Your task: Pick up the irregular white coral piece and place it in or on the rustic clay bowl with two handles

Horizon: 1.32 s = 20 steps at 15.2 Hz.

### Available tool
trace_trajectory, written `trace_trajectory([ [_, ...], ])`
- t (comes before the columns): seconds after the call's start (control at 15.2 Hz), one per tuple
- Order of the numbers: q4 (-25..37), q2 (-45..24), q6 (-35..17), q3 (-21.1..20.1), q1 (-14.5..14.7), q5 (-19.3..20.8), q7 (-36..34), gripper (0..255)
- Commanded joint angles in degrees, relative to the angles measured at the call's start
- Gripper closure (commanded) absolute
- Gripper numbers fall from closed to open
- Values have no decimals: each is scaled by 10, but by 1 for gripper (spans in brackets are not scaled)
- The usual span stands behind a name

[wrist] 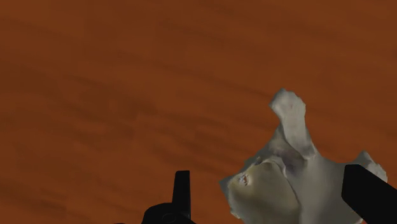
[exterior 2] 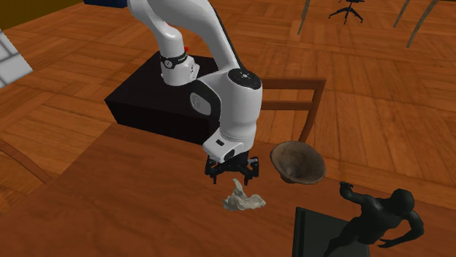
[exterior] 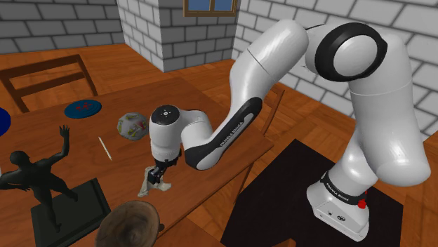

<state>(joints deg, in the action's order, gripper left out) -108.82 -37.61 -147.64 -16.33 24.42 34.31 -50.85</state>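
On the brown wooden table (exterior 2: pixel 109 208), the all-black two-finger gripper (exterior 2: pixel 232 174) hangs low over the irregular off-white coral piece (exterior 2: pixel 243 200), which lies on the tabletop. In the wrist view the fingers (wrist: pixel 182 191) stand wide apart with the coral between them. One finger is clear of it, the other is at its edge, and I cannot tell if it touches. I judge that nothing is grasped yet. Toward the second exterior view's right, near the coral, stands the round brown rough bowl (exterior 2: pixel 298 162) — I see nothing inside it. The approach looks done; what is left is to close, lift, carry across and release.
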Motion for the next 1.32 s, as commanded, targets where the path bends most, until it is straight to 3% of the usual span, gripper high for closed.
trace_trajectory([
  [0.0,7,-13,-7,6,3,6,-4,0],
  [0.59,12,-24,-12,10,6,10,-6,0],
  [0.66,12,-24,-12,10,6,10,-6,255],
  [1.25,12,-24,-12,10,6,10,-6,255],
])
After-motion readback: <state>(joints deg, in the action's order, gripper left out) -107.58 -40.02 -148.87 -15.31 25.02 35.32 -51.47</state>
